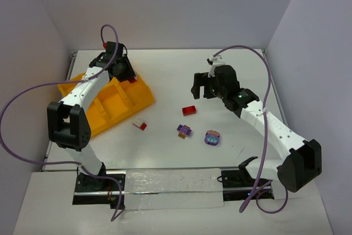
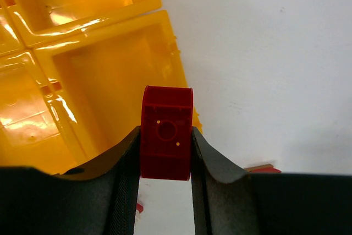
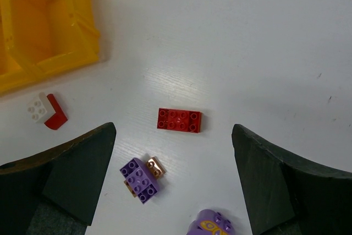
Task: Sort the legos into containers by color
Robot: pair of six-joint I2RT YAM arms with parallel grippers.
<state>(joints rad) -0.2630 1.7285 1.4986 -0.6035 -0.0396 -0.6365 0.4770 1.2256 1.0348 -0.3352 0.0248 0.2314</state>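
Brick [image 2: 166, 133] gripped by left end effector [image 2: 165, 138] hangs near the edge of the tray [image 2: 102, 32] and may drop outside; right end effector [image 3: 173, 136] gapes.

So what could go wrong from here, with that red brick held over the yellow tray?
The left pincer holds a red brick right at the tray's outer rim; released there, it might bounce out onto the table. The open right pincer hangs over the flat red brick, with a purple cluster close by; coming down, it could knock that aside.
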